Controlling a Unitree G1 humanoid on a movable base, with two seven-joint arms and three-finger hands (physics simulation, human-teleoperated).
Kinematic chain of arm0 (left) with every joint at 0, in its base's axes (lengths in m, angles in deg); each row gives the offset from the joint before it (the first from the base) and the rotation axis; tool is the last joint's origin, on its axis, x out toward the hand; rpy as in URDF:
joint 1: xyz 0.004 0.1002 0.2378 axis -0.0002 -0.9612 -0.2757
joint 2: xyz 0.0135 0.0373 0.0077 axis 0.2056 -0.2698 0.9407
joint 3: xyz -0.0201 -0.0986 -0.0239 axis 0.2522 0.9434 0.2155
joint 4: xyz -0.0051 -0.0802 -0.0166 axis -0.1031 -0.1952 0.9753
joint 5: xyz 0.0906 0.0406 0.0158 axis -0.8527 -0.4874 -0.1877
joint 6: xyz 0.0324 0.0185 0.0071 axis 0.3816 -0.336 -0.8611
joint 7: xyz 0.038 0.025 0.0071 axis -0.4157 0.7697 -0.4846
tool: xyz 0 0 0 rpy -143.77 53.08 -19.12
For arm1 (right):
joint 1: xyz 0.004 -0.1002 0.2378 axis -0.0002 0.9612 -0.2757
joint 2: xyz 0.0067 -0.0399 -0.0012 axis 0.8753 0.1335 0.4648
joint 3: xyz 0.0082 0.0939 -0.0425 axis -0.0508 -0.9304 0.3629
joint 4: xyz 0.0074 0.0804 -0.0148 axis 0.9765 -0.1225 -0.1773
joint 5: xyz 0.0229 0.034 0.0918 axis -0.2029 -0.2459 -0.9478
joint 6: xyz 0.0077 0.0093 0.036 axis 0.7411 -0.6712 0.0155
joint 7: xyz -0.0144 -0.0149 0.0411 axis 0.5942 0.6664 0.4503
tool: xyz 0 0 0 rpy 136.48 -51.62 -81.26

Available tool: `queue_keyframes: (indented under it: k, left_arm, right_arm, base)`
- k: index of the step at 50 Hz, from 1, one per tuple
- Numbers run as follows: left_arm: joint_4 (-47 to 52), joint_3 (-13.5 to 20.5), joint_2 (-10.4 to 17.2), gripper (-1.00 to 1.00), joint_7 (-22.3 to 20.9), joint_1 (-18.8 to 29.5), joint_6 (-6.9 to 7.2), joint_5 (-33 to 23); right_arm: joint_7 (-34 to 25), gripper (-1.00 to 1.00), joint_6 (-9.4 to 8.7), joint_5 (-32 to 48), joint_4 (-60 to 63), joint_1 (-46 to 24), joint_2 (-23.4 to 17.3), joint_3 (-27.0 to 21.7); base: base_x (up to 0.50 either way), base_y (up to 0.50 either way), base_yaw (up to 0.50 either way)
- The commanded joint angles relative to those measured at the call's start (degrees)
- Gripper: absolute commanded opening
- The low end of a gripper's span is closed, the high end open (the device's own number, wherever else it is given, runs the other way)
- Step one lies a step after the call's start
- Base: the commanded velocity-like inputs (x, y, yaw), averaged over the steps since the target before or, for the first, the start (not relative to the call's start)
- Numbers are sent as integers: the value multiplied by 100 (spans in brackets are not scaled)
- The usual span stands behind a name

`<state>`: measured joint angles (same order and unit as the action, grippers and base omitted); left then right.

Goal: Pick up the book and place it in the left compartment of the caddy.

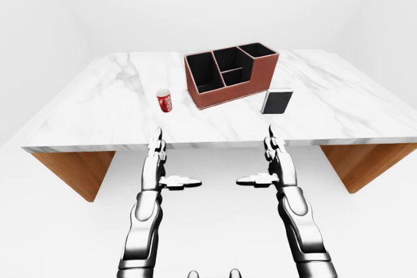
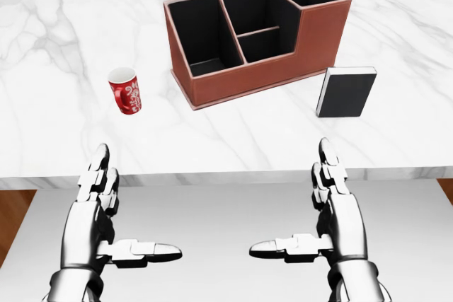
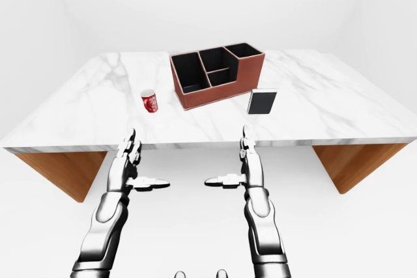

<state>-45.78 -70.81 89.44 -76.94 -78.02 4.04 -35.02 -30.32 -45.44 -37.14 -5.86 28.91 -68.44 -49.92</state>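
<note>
Head view shows the book (image 2: 346, 93) on the marble table (image 2: 396, 33), standing on its edge just beside the right end of the caddy (image 2: 262, 37), close to it but apart as far as I can see. It leans a little and shows me its dark cover, with the white page block along the top. I judge it as stiff and rather light, with a smooth cover that may slip, and it can easily tip over if I push it. I would take it across its thickness, near the top edge, with fingers on both covers. Left of the caddy, well apart, stands a red cup (image 2: 125, 90). My left hand (image 2: 106, 210) and my right hand (image 2: 329, 206) are both spread, holding nothing, thumbs pointing toward each other, below the table edge and far from the caddy.
</note>
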Motion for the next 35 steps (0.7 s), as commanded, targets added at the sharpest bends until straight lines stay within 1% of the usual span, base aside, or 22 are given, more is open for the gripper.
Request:
queue_keyframes:
  k: [1,2,3,7,10,11,12,14,15,16,18,20,23,25,29,31,34,35]
  left_arm:
    - [-108,195,79,100,-79,99,20,85]
    - [-91,207,81,100,-89,101,66,115]
    - [-53,208,84,100,-93,86,81,122]
    - [136,209,87,100,-117,13,159,129]
    - [59,248,104,100,-127,71,144,146]
    - [31,256,108,100,-129,89,137,149]
    - [3,261,111,100,-129,104,128,150]
    - [-78,273,119,100,-126,149,103,152]
    - [-101,278,123,100,-124,164,98,154]
    - [-135,289,131,100,-120,191,97,158]
    - [-134,293,135,100,-118,197,104,161]
    - [-120,296,137,100,-114,196,112,161]
    - [-31,288,139,100,-124,158,139,158]
    - [-31,291,138,100,-127,159,139,157]
    - [54,298,140,100,-144,116,169,160]
    - [109,298,140,100,-157,94,188,163]
    - [45,312,143,100,-161,131,168,163]
    - [14,314,143,100,-159,144,155,161]
  right_arm:
    - [-58,100,-109,-35,46,-30,-72,-164]
    - [-50,100,-83,-14,36,-25,-69,-157]
    - [-55,100,-50,31,35,2,-73,-136]
    - [-90,100,-43,40,133,75,-60,-122]
    - [-94,100,-87,96,132,74,-80,-123]
    - [-94,100,-74,124,86,60,-84,-126]
    - [-116,100,-45,113,58,55,-85,-133]
    - [-312,100,97,-40,93,109,-77,-127]
    - [-326,100,96,-75,159,139,-64,-133]
    - [-296,100,23,-37,182,127,-69,-131]
    - [-302,100,25,-51,174,118,-70,-145]
    - [-312,100,-14,-87,174,109,-70,-161]
    - [-297,100,8,-46,154,114,-65,-140]
    - [-306,100,-20,-60,172,116,-64,-140]
    - [-252,100,-184,-87,208,103,-64,-174]
    - [-260,100,-198,-113,240,115,-58,-169]
    - [-263,100,-219,-113,293,140,-46,-135]
    - [-362,100,-315,-250,340,155,-36,-137]
  base:
    - [0,0,0]
    - [0,0,0]
    - [0,0,0]
    - [0,0,0]
    - [0,0,0]
    - [0,0,0]
    - [0,0,0]
    - [0,0,0]
    - [38,0,0]
    - [50,0,0]
    - [50,0,0]
    - [50,0,0]
    - [50,0,0]
    - [50,0,0]
    - [50,0,0]
    - [50,0,0]
    - [50,0,0]
    - [50,0,0]
